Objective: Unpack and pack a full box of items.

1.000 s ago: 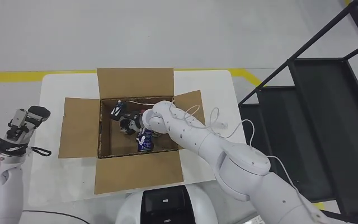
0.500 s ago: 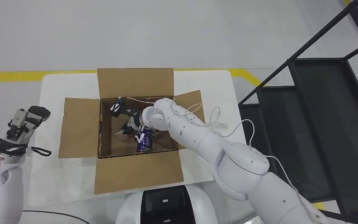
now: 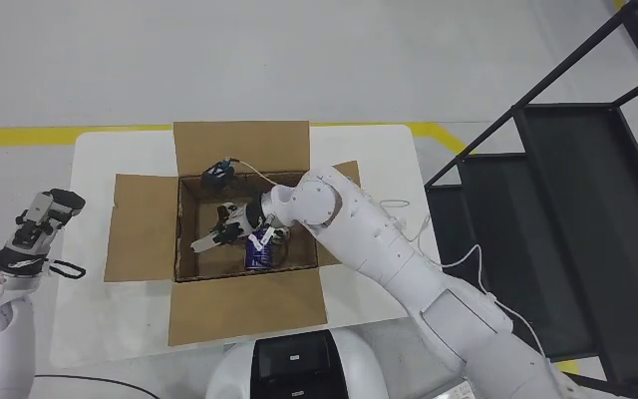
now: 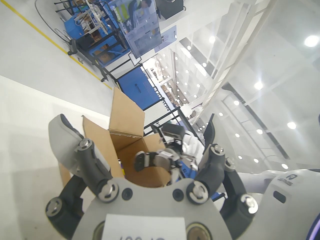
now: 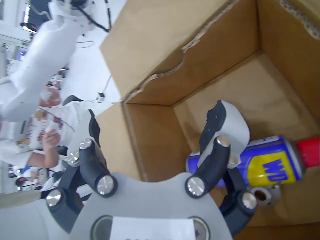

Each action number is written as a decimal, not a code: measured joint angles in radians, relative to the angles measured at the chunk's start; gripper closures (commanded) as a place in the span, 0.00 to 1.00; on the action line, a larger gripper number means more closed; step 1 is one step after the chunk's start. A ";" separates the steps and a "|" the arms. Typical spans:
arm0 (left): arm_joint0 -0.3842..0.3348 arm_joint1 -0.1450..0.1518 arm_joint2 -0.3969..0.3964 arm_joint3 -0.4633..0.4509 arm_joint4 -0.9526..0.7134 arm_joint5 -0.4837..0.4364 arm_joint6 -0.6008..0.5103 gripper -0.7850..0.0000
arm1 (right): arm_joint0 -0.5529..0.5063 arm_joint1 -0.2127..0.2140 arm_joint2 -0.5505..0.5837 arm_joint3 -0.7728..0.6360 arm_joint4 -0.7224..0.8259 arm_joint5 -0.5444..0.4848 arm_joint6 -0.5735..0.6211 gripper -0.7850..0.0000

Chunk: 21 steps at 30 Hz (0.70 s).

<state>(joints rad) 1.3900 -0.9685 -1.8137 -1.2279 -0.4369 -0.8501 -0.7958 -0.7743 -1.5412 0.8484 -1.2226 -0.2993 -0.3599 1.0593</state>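
The right gripper (image 5: pixel 157 118) hangs inside the box with its two white-shelled, black-padded fingers spread wide and nothing between them; from above it (image 3: pixel 215 229) sits over the middle of the box floor. Just beside it a blue and yellow metal spray can with a red plastic cap (image 5: pixel 270 162) (image 3: pixel 259 251) lies on its side on the floor, near the wall closest to the robot. One finger overlaps the can in the wrist view, and contact cannot be judged. A small grey metal piece with a round hole (image 5: pixel 261 194) rests against the can.

The brown corrugated cardboard box (image 3: pixel 239 145) stands on a smooth white table (image 3: pixel 100 160) with all four flaps folded outward, its torn edges rough and wavy (image 5: pixel 225 38).

The left gripper (image 3: pixel 45 214) is held off the table's left edge, well apart from the box, its curved fingers likewise fully open and empty (image 4: pixel 135 131).
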 measured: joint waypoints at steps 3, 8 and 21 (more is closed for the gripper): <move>-0.021 0.001 0.000 0.038 0.088 -0.028 0.038 0.00 | -0.143 0.054 0.133 -0.247 0.046 0.097 0.152 0.00; -0.070 -0.002 0.041 0.126 0.135 -0.048 0.044 0.00 | -0.333 0.106 0.305 -0.524 0.165 0.185 0.303 0.00; -0.205 -0.024 0.239 0.231 0.006 -0.066 -0.111 0.00 | -0.543 0.172 0.660 -0.676 0.362 0.188 0.269 0.00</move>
<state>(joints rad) 1.1852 -0.9921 -1.5742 -0.9972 -0.4308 -0.9161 -0.9066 -1.3177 -1.3689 1.5084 -1.8990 0.0628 -0.1722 1.3284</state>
